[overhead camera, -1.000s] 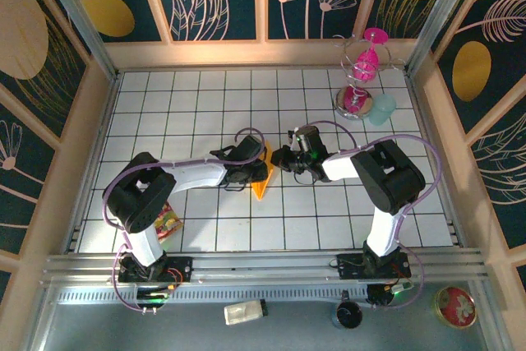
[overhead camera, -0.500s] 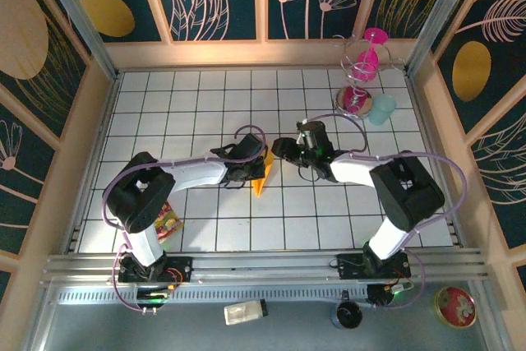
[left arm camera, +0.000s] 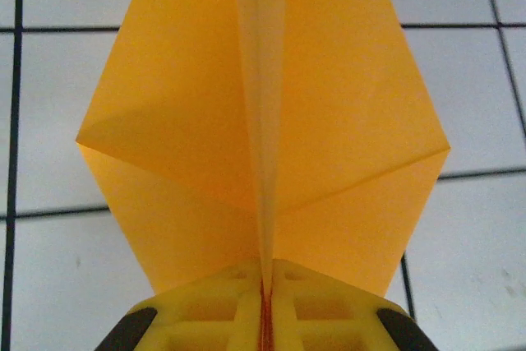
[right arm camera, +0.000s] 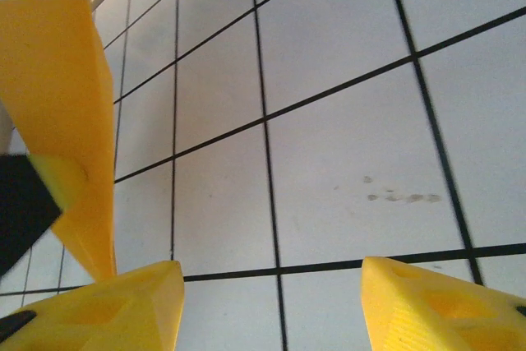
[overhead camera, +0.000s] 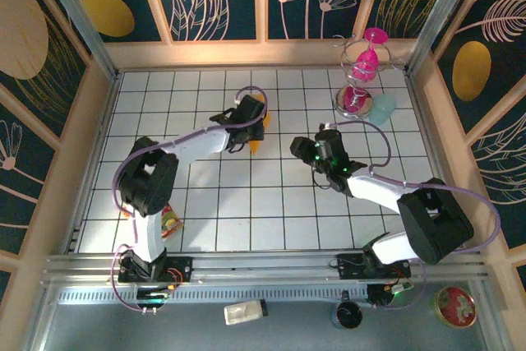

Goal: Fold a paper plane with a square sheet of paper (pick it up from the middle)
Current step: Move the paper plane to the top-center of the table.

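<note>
Orange paper plane (left arm camera: 263, 121), wings spread in left wrist view, sits pinched in left claw (left arm camera: 265, 293); right claw (right arm camera: 271, 285) gapes.

Snack packet (overhead camera: 170, 221) lies near-left; pink hourglass (overhead camera: 366, 62) beside teal cup (overhead camera: 382, 108).

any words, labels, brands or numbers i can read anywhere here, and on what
No text can be read in any view.
snack packet: its print is too small and blurred to read.
round tin: patterned lid, too small to read.
paper plane: plain orange-yellow, no writing.
</note>
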